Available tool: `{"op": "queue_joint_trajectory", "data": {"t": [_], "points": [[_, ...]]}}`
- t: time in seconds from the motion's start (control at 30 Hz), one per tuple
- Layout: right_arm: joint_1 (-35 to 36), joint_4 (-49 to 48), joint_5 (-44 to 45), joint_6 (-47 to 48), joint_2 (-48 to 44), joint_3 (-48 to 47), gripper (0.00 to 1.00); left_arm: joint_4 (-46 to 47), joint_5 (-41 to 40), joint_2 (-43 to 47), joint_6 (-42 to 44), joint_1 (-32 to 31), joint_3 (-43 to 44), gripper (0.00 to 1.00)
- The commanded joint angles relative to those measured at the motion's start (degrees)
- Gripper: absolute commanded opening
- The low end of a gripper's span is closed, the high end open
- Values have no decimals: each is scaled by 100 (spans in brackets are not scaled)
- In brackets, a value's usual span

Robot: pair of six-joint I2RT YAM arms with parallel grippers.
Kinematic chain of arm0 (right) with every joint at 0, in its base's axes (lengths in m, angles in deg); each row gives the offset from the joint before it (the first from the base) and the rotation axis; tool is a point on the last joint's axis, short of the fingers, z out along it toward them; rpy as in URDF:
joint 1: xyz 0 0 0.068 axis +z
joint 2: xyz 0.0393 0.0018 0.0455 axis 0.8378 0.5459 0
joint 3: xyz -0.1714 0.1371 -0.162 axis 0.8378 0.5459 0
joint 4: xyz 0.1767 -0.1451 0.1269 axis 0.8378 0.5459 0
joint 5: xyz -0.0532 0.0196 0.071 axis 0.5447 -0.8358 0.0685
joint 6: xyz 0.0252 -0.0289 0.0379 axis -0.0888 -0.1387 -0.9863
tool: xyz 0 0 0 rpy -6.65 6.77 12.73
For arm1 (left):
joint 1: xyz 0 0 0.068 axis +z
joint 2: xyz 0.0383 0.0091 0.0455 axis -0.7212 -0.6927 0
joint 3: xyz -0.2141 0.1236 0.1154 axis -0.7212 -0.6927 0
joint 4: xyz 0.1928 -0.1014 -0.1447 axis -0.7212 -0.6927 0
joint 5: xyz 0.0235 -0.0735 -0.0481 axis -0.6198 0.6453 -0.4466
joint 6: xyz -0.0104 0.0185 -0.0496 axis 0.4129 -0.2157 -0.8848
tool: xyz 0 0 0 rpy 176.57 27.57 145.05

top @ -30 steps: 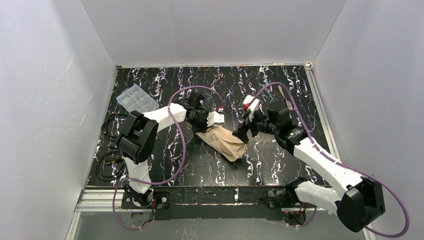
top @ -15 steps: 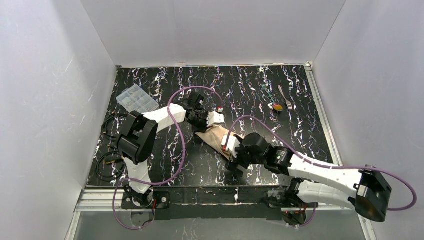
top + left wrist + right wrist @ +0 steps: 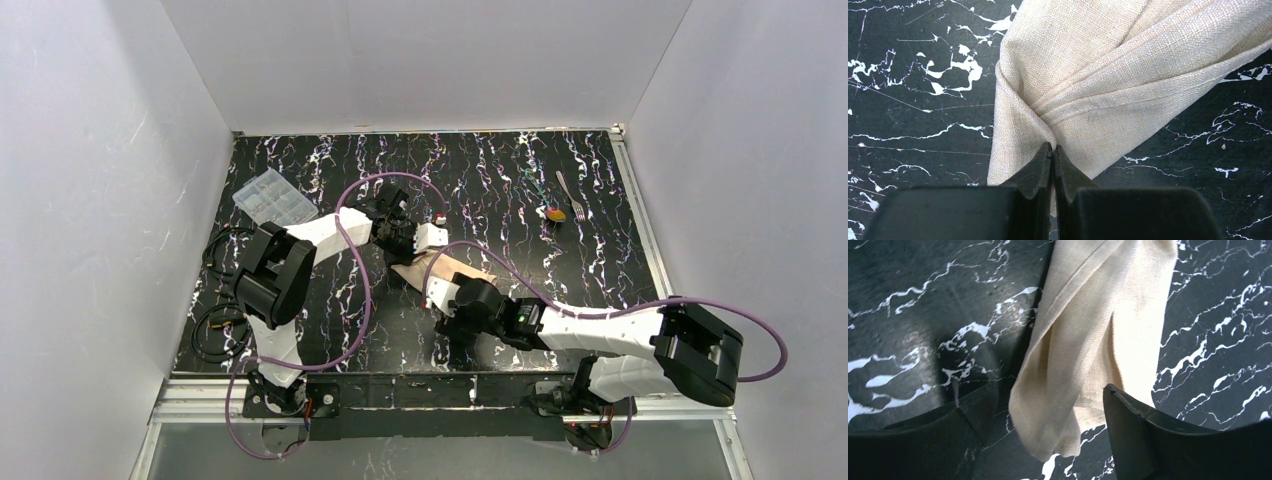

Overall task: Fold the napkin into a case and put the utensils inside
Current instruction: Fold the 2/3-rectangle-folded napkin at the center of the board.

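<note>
Jaws of the left gripper (image 3: 1053,150) are clenched together on a gathered fold of the napkin (image 3: 1098,65). In its wrist view we see the tan cloth bunch into creases at the pinch and fan out up and to the right over the desk. From the top camera we find this gripper (image 3: 405,245) at the far-left end of the cloth.

The right gripper (image 3: 1050,390) is released, its two dark jaws spread wide. The napkin's (image 3: 1098,330) rumpled, rolled end hangs down between them. We cannot tell whether either jaw touches the cloth. In the top view this gripper (image 3: 440,290) sits over the near side of the napkin (image 3: 462,270), with the arm lying low across the front of the desk, so that only a tan strip shows between the two grippers.

The napkin lies loosely folded and creased near the middle of the black marbled desk (image 3: 500,170). Well apart from it, toward the far right corner, we see the silver fork (image 3: 571,195) and, just beside it, the spoon (image 3: 555,213) with its orange-yellow bowl; both lie on the bare desk. A clear plastic box (image 3: 274,197) rests near the far left corner, beyond the left arm.
</note>
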Motion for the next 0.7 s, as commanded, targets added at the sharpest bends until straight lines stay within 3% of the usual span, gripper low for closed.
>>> {"op": "queue_joint_trajectory", "data": {"t": [0.0,0.4,0.47,0.67], "points": [[14,-483,549,-42,134,-246,75,-747,-329,-192,30,51,-227,0],[-427,-148,-260,-263,-452,-143,7,-858,-440,-83,-14,53,-179,0],[-625,89,-593,-271,-509,-184,1,-895,-493,-71,-98,54,-114,0],[-1599,437,-1781,-530,-230,-462,1,-905,-511,100,-295,55,-96,0]]}}
